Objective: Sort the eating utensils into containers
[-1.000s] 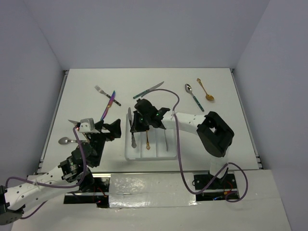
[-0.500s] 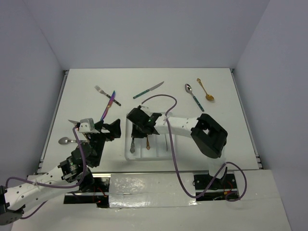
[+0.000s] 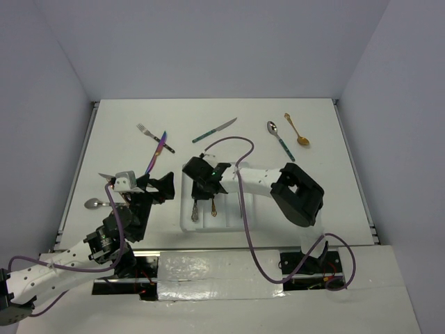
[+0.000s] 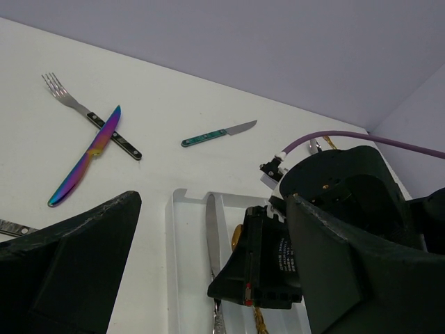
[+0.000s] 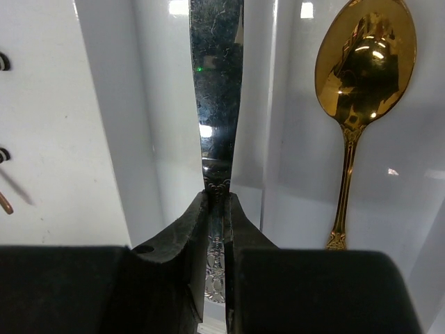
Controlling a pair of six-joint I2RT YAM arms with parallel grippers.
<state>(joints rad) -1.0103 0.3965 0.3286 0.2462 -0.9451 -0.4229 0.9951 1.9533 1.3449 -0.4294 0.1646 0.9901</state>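
Note:
My right gripper is shut on the ornate handle of a silver knife. The knife lies lengthwise along the left compartment of the white tray. A gold spoon rests in the middle compartment. From above, the right gripper hangs over the tray's left side, with the knife handle sticking out toward me. My left gripper stands open and empty just left of the tray. Its dark fingers frame the tray and the knife.
Loose on the table are a black-handled fork, an iridescent knife, a teal-handled knife, a teal-handled spoon, a second gold spoon and a silver spoon at the far left. The right arm's purple cable loops over the tray.
My right gripper has moved down with the silver knife, bringing it along the tray's left compartment. The left arm has not moved.

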